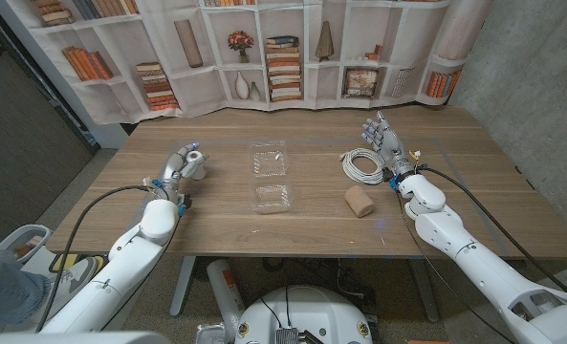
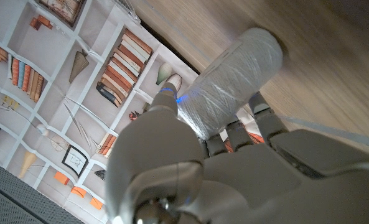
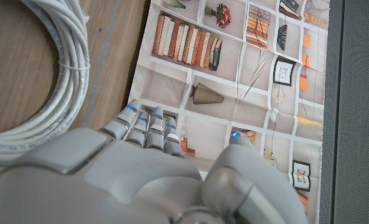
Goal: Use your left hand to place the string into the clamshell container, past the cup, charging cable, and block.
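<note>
My left hand is open around a white spool of string standing on the table's left part. In the left wrist view the spool sits between the thumb and the fingers of that hand. A clear clamshell container lies open at the table's middle, to the right of the spool. A coiled white charging cable lies further right, with a tan block nearer the front edge. My right hand stands beside the coil, fingers straight and holding nothing; the cable shows next to it.
The wooden table has bare wood in front of the container. A bookshelf-print curtain hangs behind the far edge. A person's sleeve shows at the lower left edge.
</note>
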`<state>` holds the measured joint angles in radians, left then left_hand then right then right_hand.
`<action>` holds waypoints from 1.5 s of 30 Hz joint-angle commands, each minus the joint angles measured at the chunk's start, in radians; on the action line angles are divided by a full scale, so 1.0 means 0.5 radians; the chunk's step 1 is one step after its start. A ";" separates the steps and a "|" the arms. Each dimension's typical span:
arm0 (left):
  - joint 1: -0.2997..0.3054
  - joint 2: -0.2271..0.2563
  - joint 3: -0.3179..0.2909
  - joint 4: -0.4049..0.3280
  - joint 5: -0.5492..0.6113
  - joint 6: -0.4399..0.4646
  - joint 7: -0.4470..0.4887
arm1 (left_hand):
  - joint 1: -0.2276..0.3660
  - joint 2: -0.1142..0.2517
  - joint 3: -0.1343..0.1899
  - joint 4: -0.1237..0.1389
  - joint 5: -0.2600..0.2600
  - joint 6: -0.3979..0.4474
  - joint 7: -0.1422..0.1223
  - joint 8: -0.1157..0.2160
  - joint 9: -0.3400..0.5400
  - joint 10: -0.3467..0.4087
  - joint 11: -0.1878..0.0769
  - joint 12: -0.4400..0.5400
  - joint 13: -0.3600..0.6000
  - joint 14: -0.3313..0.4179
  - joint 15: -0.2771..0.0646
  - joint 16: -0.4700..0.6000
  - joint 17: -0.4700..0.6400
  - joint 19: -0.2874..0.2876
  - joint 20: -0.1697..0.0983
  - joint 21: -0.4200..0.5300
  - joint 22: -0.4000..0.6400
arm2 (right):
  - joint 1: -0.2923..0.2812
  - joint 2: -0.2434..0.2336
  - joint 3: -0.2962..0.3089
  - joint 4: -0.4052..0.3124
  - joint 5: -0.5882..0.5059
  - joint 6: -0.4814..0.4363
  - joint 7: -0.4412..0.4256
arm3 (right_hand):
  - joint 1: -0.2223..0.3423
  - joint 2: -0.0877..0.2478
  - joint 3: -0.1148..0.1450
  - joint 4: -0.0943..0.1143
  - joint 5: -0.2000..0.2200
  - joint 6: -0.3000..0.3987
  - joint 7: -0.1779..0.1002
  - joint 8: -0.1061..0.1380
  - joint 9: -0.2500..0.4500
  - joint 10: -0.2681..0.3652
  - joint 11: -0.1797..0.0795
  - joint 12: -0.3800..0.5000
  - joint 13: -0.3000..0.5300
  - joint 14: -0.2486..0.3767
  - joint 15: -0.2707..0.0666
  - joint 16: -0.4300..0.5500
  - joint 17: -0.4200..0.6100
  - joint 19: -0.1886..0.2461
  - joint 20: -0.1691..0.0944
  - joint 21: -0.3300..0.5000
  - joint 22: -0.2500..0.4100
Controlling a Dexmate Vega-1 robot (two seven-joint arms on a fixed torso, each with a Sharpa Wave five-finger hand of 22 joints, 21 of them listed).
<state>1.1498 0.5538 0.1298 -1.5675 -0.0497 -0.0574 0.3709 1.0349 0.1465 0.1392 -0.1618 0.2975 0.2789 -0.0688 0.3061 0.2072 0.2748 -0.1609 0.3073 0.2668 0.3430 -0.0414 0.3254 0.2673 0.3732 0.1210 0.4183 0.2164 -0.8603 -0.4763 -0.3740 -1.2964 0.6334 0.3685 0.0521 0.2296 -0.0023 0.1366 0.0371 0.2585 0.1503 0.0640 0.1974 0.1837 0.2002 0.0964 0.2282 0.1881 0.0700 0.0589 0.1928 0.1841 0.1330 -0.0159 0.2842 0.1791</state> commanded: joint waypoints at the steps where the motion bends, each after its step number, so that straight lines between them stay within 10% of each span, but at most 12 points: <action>1: 0.044 -0.022 -0.033 -0.038 0.001 0.041 0.061 | 0.081 0.005 0.058 -0.006 -0.063 0.067 -0.008 0.029 0.010 0.068 0.002 0.034 0.032 0.094 -0.080 0.035 0.034 0.109 -0.020 0.059 0.006 | 0.025 0.036 -0.014 0.044 -0.005 0.031 0.015 | -0.003 0.024 -0.004 -0.009 -0.005 0.006 -0.012 0.000 0.008 0.006 -0.012 0.002 0.007 0.026 0.009 0.001 0.002 0.012 0.003 -0.012 0.006; 21: 0.056 -0.056 -0.042 -0.098 0.040 0.110 0.135 | 0.593 0.037 0.478 -0.018 0.020 0.368 -0.017 0.197 0.072 0.345 -0.005 0.174 0.202 0.414 -0.117 0.103 0.220 0.400 -0.161 0.281 -0.021 | 0.051 0.049 -0.025 0.082 0.000 0.026 0.047 | -0.004 0.028 -0.008 -0.011 -0.006 0.011 -0.015 0.001 0.009 0.011 -0.017 0.003 0.008 0.030 0.010 0.000 0.003 0.020 0.008 -0.023 0.007; 45: 0.111 -0.050 -0.088 -0.177 0.034 0.122 0.150 | 0.539 0.001 0.518 0.053 0.085 0.727 0.043 0.516 0.224 0.546 -0.015 0.309 0.386 0.560 -0.138 0.144 0.408 0.441 -0.229 0.424 -0.021 | 0.063 0.038 -0.021 0.077 0.007 0.015 0.066 | -0.003 0.030 -0.011 -0.015 -0.006 0.014 -0.010 0.001 0.009 0.010 -0.007 0.001 0.009 0.030 0.009 -0.003 0.002 0.029 0.004 -0.033 0.007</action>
<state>1.1909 0.5255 0.0995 -1.6398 -0.0328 0.0040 0.4417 1.2718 0.1002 0.3534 -0.1587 0.3340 0.6309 -0.0448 0.5555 0.3129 0.5365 -0.1707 0.4522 0.4518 0.5920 -0.0385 0.3905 0.4649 0.5524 0.0534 0.6216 0.2028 -0.8317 -0.4557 -0.3838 -1.2530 0.6375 0.3819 0.0849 0.2230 0.0043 0.1325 0.0330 0.2585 0.1517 0.0625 0.1973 0.1837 0.2001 0.0965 0.2282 0.1881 0.0752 0.0641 0.1928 0.1838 0.1365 -0.0125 0.2697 0.1790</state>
